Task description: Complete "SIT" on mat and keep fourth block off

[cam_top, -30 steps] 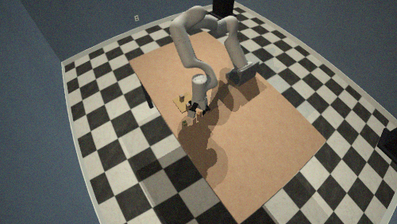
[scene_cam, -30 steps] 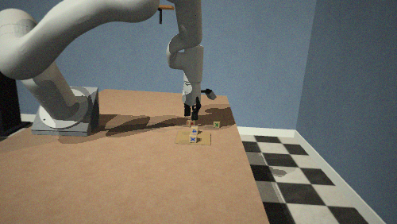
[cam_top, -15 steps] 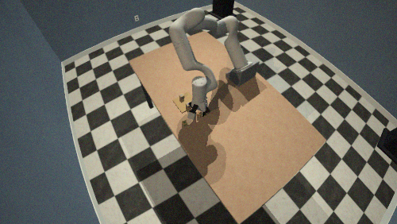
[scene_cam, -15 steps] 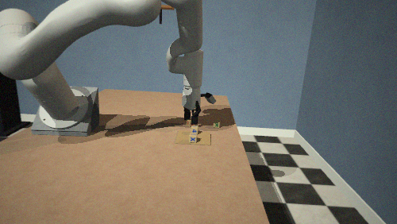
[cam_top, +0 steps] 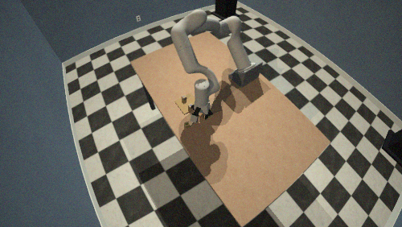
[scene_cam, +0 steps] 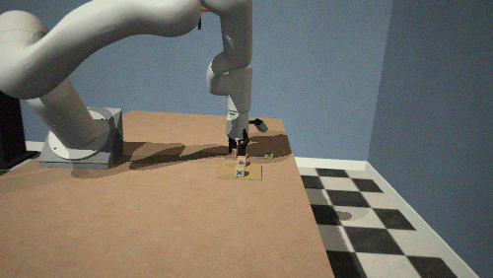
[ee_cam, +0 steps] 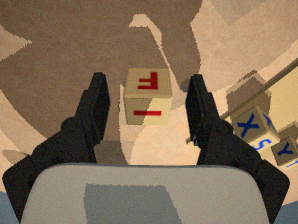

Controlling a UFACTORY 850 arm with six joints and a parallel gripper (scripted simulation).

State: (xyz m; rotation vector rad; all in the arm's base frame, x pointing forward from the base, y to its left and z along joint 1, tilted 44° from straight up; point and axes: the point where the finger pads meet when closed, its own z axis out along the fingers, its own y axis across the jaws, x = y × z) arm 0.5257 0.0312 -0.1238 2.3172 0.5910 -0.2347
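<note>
From the exterior view I start at the near edge: the brown table (scene_cam: 123, 232) fills the foreground, with checkered floor (scene_cam: 365, 232) off to its right. Further in, toward the table's right side, I see the tan mat (scene_cam: 252, 173) lying flat. Two blocks with blue letters sit on it in a line running away from me, the nearer one (scene_cam: 240, 173) and the next (scene_cam: 241, 162) just beyond it, close together. I can't read their letters there; in the wrist view a blue X and a small s show on one of them (ee_cam: 252, 124), with another block (ee_cam: 288, 147) beside it at the frame's edge.

Just past the mat's far edge stands the block with red markings (ee_cam: 148, 96), resting on the table off the mat. Its top face shows a red mark like an F or T seen askew, and its side a red bar. My tool (ee_cam: 148, 106) is down around it, pointing straight at the table, one dark finger (ee_cam: 93, 112) on each side. The fingers stand partly open with a gap to the block on both sides, so I have hold of nothing.

Farther right, near the table's right edge, a fourth block with green marking (scene_cam: 268, 155) lies apart from the mat.

At the far left, the arm's grey base (scene_cam: 114, 117) sits on the table.
</note>
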